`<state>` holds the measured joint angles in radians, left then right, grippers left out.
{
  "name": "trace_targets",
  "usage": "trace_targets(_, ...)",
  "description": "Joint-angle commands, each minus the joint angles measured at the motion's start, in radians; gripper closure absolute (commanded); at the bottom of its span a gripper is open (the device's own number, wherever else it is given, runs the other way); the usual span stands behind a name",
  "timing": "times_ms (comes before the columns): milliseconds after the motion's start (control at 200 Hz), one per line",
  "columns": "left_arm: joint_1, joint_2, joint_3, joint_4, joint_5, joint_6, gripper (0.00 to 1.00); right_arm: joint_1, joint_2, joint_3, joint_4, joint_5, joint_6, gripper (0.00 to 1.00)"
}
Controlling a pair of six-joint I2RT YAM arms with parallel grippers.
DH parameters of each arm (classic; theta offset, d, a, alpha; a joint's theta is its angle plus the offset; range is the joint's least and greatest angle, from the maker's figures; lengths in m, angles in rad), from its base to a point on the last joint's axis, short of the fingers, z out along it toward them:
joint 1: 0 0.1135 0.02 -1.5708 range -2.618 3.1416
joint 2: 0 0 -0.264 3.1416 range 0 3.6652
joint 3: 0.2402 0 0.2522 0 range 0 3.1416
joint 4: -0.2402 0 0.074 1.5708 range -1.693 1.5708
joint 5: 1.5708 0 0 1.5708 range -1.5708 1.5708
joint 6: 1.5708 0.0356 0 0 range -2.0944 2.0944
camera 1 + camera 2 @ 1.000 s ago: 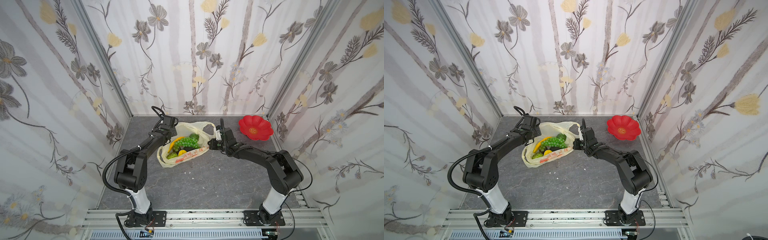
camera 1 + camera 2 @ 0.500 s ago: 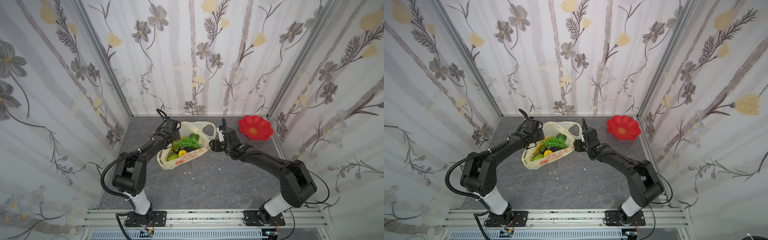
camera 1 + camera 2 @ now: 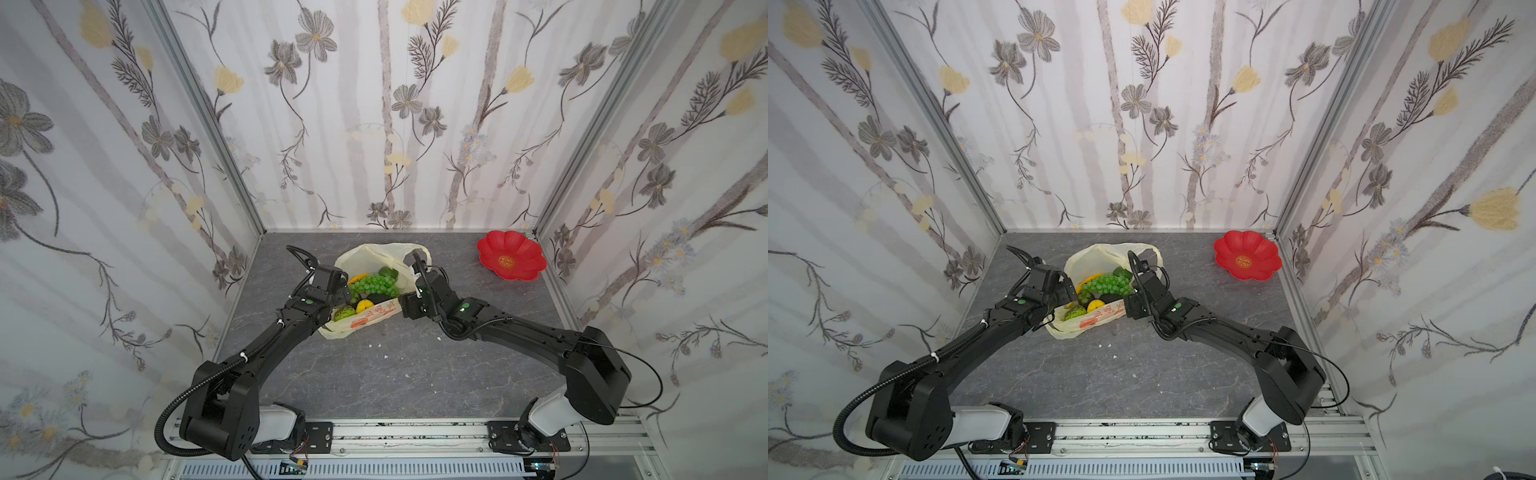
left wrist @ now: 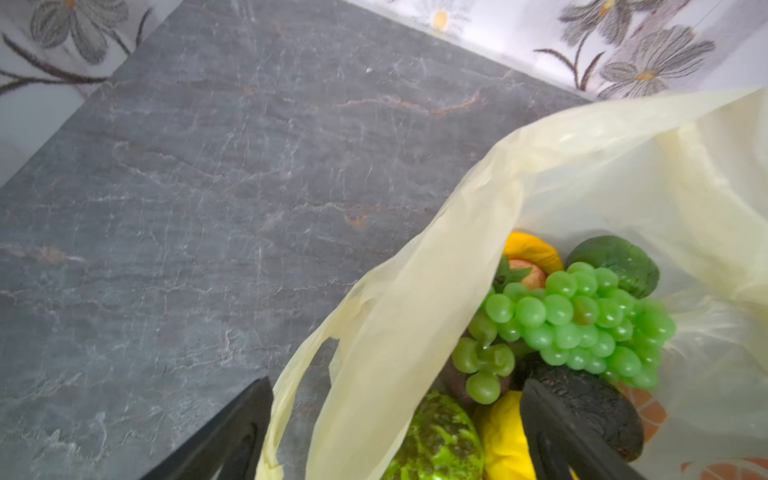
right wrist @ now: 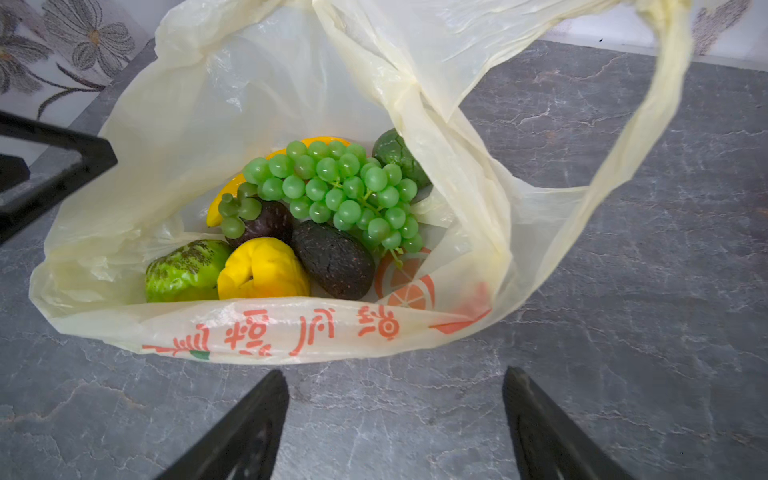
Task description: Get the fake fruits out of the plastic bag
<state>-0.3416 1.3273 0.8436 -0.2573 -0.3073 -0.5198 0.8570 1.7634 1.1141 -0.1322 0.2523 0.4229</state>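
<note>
The plastic bag (image 5: 266,328) lies open on the surface (image 5: 623,291) with all the fake fruits (image 5: 266,270) inside, the green grape bunch (image 5: 340,187) topmost. On the left gripper (image 4: 395,384) the jaws stand wide astride the bag's rim, one outside and one over the fruit. The right gripper (image 5: 395,372) hangs just before the printed side, jaws wide and empty. I'd pin the rim with the left, then reach the right through the mouth and close on the grapes alone, keeping the thin film out of the pinch.
</note>
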Motion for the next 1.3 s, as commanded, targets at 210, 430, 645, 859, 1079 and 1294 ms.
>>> trace_targets(210, 0.046, 0.048, -0.063, 0.099, 0.078, -0.065, 0.13, 0.03, 0.155, 0.072, 0.049, -0.068, 0.345, 0.0)
trace_targets(430, -0.006, 0.035, -0.143, 0.153, 0.17, -0.12, 0.36, 0.015, 0.198, 0.065, 0.143, -0.197, 0.365, 0.0)
trace_targets(645, -0.105, -0.047, -0.232, 0.2, 0.149, -0.186, 0.64, -0.01, 0.269, 0.091, 0.157, -0.279, 0.366, 0.03)
trace_targets(859, -0.127, -0.112, -0.302, 0.234, 0.117, -0.22, 0.78, -0.022, 0.255, 0.023, 0.171, -0.257, 0.332, 0.29)
trace_targets(1079, -0.109, -0.157, -0.328, 0.242, 0.07, -0.223, 0.9, -0.065, 0.193, -0.12, 0.245, -0.251, 0.292, 0.63)
trace_targets(1294, -0.031, -0.17, -0.355, 0.261, 0.081, -0.223, 1.0, -0.072, 0.247, -0.063, 0.259, -0.279, 0.263, 0.75)
